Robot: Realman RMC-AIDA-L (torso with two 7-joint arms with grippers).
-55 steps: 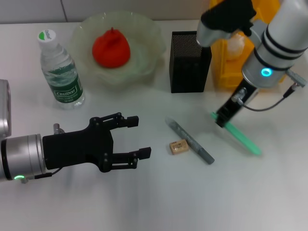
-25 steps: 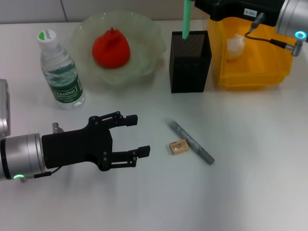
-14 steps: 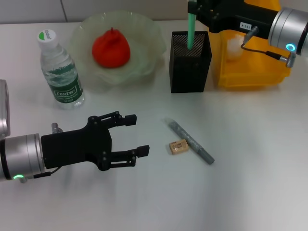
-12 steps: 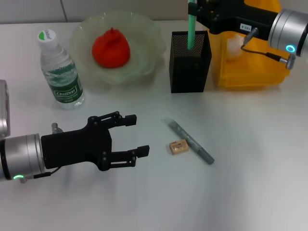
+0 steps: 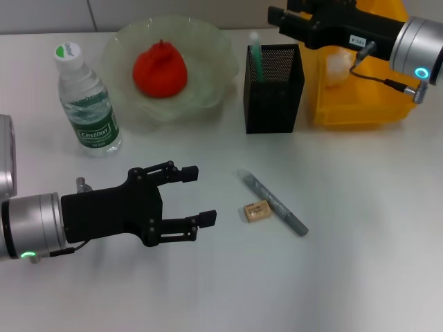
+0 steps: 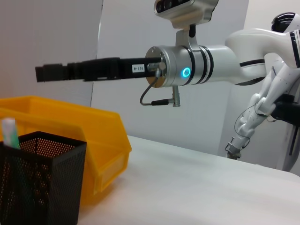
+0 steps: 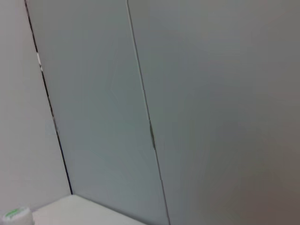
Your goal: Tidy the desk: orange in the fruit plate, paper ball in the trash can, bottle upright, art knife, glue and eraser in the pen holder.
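From the head camera I take the pen holder [image 5: 273,88] as my landmark. A green stick [image 5: 255,58] stands inside it against the wall facing the fruit plate [image 5: 216,66], so I judge one stationery drop done. My right gripper [image 5: 280,15] hangs just above the holder's far rim; I cannot tell whether its fingers are spread. The trash can [image 5: 360,111] sits just beside the holder with the paper ball [image 5: 337,64] in it; on the holder's other side the orange [image 5: 160,68] lies in the plate, and the bottle [image 5: 86,102] stands upright beyond that. In front of the holder, the eraser [image 5: 257,211] touches a grey pen-like tool [image 5: 273,202]. My left gripper [image 5: 197,196], near the eraser, has its fingers spread and empty.

From the left wrist, the right arm [image 6: 187,72] reaches out above the holder [image 6: 40,180].

The right wrist shows mostly wall.

Next I should pinch the eraser squarely.
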